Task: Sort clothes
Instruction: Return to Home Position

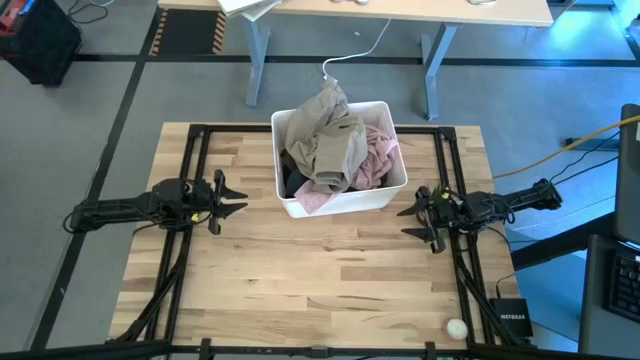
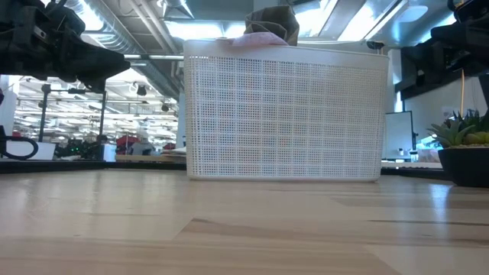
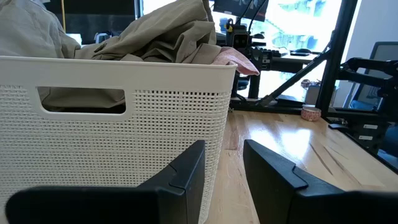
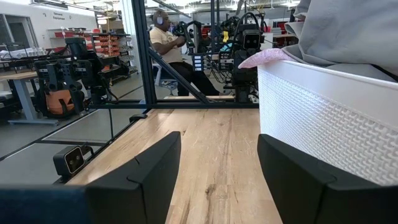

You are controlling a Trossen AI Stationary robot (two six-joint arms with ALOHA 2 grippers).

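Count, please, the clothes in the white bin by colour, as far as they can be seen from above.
khaki-beige garment: 1
pale pink garment: 1
dark garment, black or dark grey, cannot tell: 1
Total visible in the white bin: 3

Four cameras watch one wooden table (image 1: 300, 270). The high view looks straight down, with a white bin (image 1: 340, 195) upper centre of frame. The low view sits at tabletop level, close to the bin (image 2: 283, 114), which fills mid-frame. Each wrist view looks level past its own dark fingers (image 3: 183, 180) (image 4: 140, 177), with the same bin filling the left of the left wrist frame and the right of the right wrist frame.
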